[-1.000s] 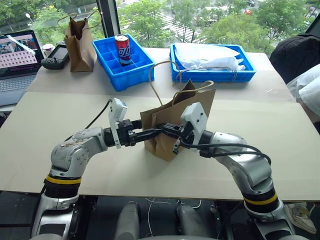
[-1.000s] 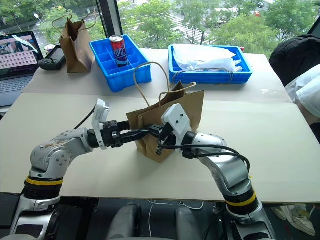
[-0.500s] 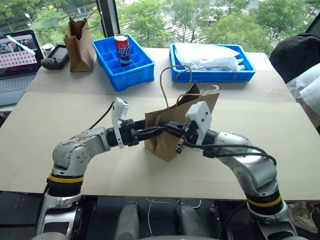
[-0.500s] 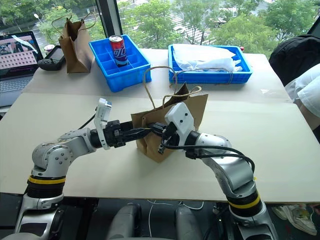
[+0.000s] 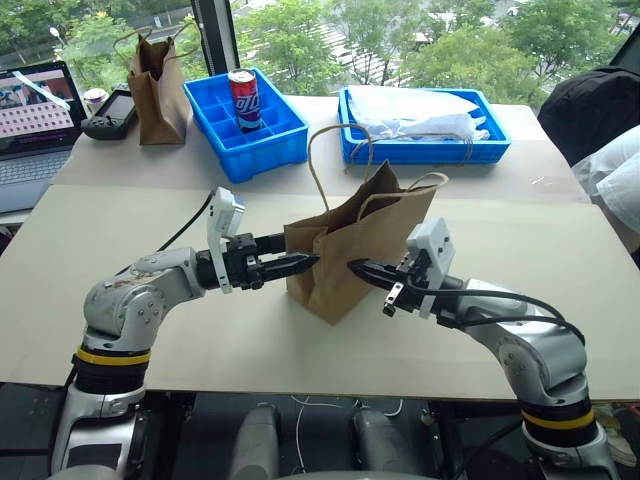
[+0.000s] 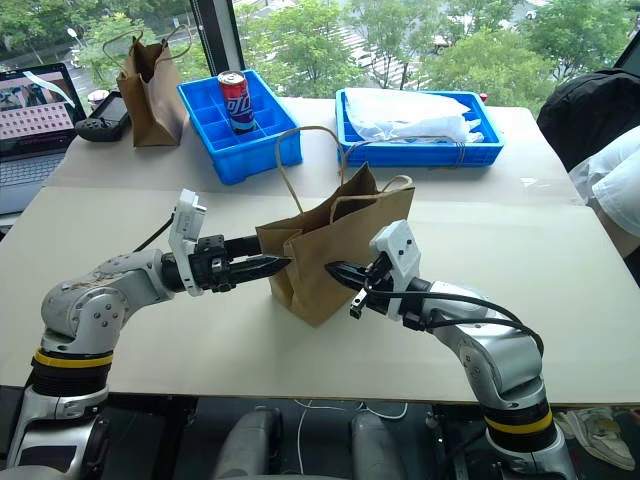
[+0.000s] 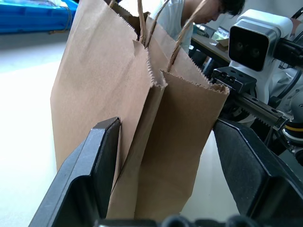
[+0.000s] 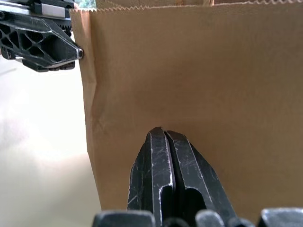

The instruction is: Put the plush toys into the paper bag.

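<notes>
Brown paper bag [image 5: 350, 245] stood upright on the table [image 5: 560, 250] in our left eye view. A second before, our right gripper [image 5: 362, 271] was up against its near face, close to our left one. Now it had pulled back to the right and sat just outside the bag's front, with its fingers shut on nothing. Our left gripper [image 5: 298, 264] was open around the bag's left side edge and had hardly moved.

From our right eye, the bag looked straighter and a bit wider at the top than before.

Our left wrist view showed its two fingers [image 7: 102, 161] spread with the bag's folded edge between them.

Our right wrist view showed the closed fingers [image 8: 163, 170] right at the bag's flat wall.

We saw no plush toys, so we think the bag was just being readied.
</notes>
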{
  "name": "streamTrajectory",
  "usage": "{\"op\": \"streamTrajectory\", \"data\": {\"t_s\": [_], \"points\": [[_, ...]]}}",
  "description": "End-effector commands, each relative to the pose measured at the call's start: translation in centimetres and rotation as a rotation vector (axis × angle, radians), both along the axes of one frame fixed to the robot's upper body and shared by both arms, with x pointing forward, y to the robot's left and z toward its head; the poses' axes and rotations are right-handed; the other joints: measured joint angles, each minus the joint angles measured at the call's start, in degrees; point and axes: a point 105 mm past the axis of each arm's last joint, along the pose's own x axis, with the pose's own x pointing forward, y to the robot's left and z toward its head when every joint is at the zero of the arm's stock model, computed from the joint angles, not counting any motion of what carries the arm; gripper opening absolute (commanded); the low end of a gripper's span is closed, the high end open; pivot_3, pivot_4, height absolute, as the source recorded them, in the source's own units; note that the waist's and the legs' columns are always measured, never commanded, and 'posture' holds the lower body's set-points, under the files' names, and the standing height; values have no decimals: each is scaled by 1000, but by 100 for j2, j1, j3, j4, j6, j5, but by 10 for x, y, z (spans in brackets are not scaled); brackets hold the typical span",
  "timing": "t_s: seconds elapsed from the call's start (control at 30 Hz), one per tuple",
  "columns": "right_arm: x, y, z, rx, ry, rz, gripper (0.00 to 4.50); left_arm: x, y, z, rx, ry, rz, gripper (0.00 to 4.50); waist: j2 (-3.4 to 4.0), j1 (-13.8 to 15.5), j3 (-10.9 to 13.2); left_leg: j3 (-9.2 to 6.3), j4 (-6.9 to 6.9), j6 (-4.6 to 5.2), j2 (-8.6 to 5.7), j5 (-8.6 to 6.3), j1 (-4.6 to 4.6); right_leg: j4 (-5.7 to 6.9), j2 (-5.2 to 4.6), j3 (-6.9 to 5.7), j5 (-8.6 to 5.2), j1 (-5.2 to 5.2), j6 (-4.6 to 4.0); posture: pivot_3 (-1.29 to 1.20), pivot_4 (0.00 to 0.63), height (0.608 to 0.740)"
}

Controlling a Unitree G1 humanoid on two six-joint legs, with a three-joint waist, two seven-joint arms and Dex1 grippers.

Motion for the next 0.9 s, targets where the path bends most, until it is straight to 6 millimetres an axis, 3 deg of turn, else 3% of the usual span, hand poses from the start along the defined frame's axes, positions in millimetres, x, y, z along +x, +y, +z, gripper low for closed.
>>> {"op": "streamTrajectory", "data": {"t_s": [0.03, 0.27, 0.6, 0.73, 0.9], "points": [[-9, 18, 8, 26, -36, 49, 0, 4, -4, 8, -4, -47, 18, 3293, 0, -1, 0, 0, 0, 0, 0, 0, 0, 0, 0, 0, 0, 0, 0, 0, 150, 689], [-8, 32, 5, 56, -30, 52, 0, 1, -11, 7, -9, -39, 3, 3293, 0, 12, 0, 0, 0, 0, 0, 0, 0, 0, 0, 0, 0, 1, 0, 0, 150, 689], [-1, 35, 5, 66, -41, 31, 0, 8, -14, 2, 10, -22, 37, 3293, 0, 13, 0, -1, 0, 0, 0, 0, 0, 0, 0, -1, 0, 1, 0, 0, 150, 689], [-2, 38, 6, 71, -47, 36, 0, 19, -11, 1, 37, -35, 102, 2300, 0, 9, 0, -1, 0, 0, 0, 0, 0, 0, 0, -1, 0, 1, 0, 0, 150, 689], [-5, 35, 5, 60, -45, 34, 0, 26, -8, 3, 38, -48, 125, 337, 0, 14, 0, -1, 0, 0, 0, 0, 0, 0, 0, -1, 0, 1, 0, 0, 150, 689]]}}
